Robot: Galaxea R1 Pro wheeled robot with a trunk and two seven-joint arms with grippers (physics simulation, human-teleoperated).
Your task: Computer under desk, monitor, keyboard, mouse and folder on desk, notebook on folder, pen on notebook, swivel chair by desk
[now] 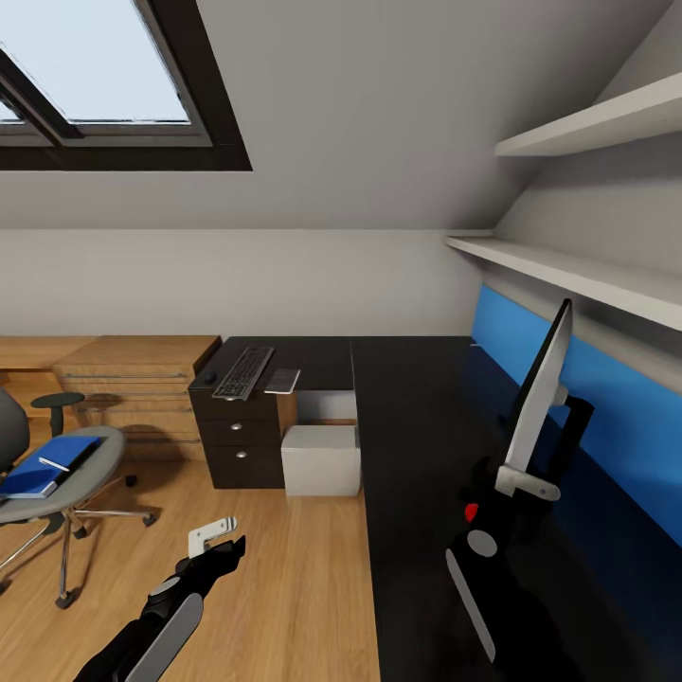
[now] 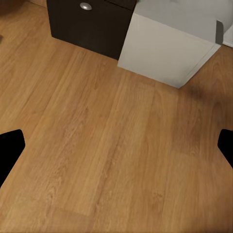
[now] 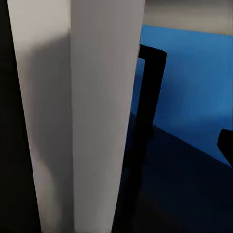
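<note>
Two claws were seen: the right claw (image 1: 527, 485), at lower right of the head view, was open and empty, close to the monitor above the surface (image 1: 417, 426). The left claw (image 1: 214, 536) was released, nearer the folder (image 1: 43, 464) at far left.

Room evenly lit by pale daylight from the skylight (image 1: 95, 71), soft shadows cast under the swivel chair (image 1: 57, 474), renders slightly soft, edges stretched in the head view, monitor (image 3: 77, 116) blurred close up
</note>
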